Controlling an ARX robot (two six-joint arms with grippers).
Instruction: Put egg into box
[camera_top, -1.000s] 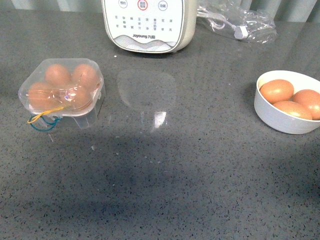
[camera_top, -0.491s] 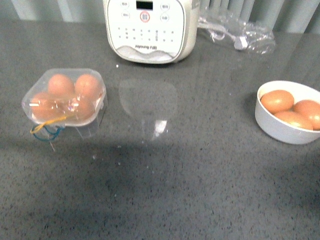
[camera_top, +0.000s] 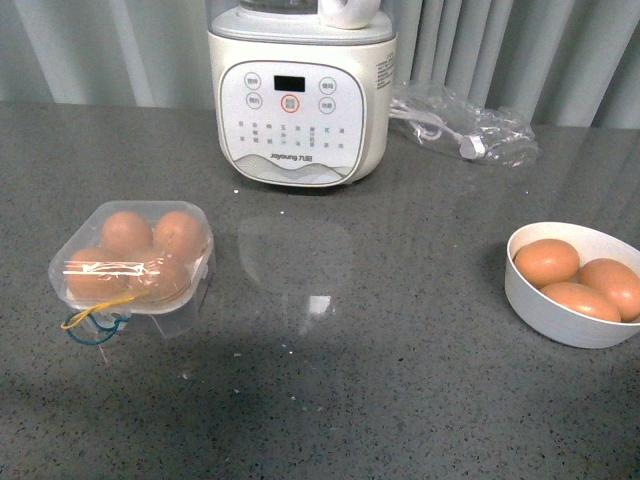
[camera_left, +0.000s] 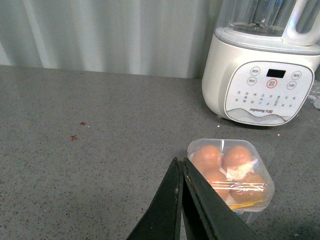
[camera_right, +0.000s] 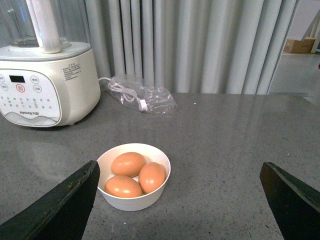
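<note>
The box (camera_top: 132, 262) stands at the left of the grey table with its clear lid shut and taped. It holds several orange-brown eggs, and yellow and blue bands (camera_top: 95, 322) hang at its front. Three more eggs (camera_top: 546, 262) lie in a round white bowl (camera_top: 560, 322) at the right. My left gripper (camera_left: 180, 162) is shut and empty, its tips still well short of the box (camera_left: 230, 175). My right gripper (camera_right: 179, 166) is wide open and empty, above the table near the bowl (camera_right: 133, 200) and its eggs (camera_right: 128, 164). Neither gripper shows in the front view.
A white blender (camera_top: 300, 110) stands at the back centre. A clear plastic bag with a cable (camera_top: 465, 135) lies at the back right. A grey curtain hangs behind the table. Small red specks (camera_left: 77, 131) mark the table left of the box.
The front view has tilted upward, so the blender and curtain show more fully. The box, bowl and eggs have not moved on the table.
</note>
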